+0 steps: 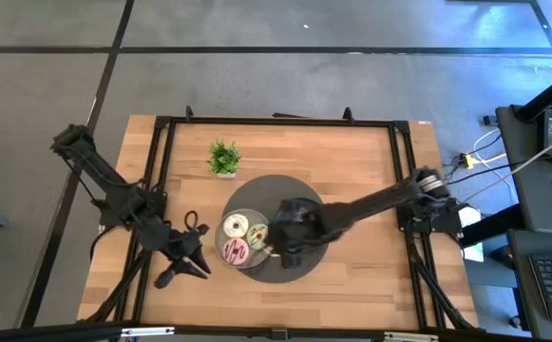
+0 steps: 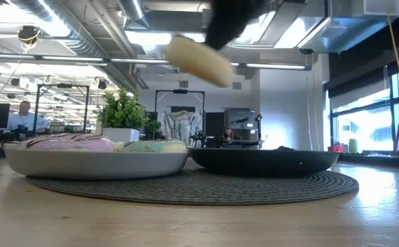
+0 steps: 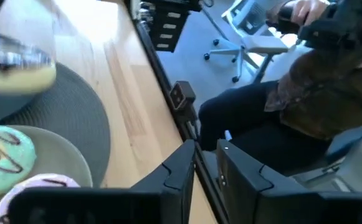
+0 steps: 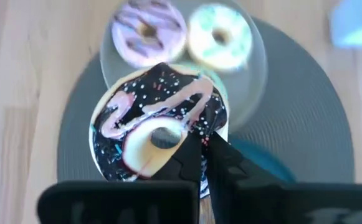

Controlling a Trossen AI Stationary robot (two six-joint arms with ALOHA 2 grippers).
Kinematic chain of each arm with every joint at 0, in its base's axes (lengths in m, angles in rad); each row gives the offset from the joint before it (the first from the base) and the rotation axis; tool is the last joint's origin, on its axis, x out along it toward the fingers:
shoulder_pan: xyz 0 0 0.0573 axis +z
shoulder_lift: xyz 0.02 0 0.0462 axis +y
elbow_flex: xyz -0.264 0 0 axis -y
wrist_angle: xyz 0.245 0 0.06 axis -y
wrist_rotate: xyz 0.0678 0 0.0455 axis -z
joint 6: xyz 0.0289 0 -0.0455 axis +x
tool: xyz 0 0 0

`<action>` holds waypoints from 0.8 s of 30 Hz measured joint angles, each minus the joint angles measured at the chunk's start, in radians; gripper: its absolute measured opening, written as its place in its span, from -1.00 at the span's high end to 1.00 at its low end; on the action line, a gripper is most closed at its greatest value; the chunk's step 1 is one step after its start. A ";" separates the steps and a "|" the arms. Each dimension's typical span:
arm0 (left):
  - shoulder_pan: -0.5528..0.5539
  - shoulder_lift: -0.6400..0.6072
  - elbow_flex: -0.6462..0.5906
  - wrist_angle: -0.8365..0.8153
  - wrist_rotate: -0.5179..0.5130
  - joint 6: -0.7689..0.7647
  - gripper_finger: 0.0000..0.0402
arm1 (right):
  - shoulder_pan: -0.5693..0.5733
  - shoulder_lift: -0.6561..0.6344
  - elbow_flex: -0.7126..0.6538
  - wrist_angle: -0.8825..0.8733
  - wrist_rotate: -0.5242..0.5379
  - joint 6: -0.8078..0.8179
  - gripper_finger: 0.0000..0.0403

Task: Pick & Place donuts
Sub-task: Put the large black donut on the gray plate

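Note:
My right gripper (image 4: 205,155) hovers over the round woven mat (image 1: 299,269), shut on a donut (image 4: 149,134) with dark icing, pink drizzle and sprinkles. In the low view that donut (image 2: 199,60) shows its pale underside high above the plates. The grey plate (image 1: 220,239) carries a cream donut (image 1: 235,226), a green one (image 1: 256,235) and a pink striped one (image 1: 236,252). A dark plate (image 2: 264,161) sits beside it on the mat. My left gripper (image 3: 207,165) moves partly open over the table's left near part, close to the grey plate. My right gripper pinches the dark-iced donut by the ring's side (image 4: 196,127) nearest the wrist, between its two fingers, which come from above pointing down. The donut is lifted clear, tilted, hanging below the fingers over the mat.
A small green potted plant (image 1: 223,157) stands toward the table's far edge, left of centre. Black frame rails (image 1: 161,152) run along the table's sides. A seated person (image 3: 305,106) shows beyond the table's edge in the left wrist view. Bare wood lies right of the mat.

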 joint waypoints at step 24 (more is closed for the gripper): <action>-0.033 -0.014 0.000 -0.023 -0.090 -0.029 0.71 | -0.164 0.408 0.434 -0.043 -0.197 -0.095 0.93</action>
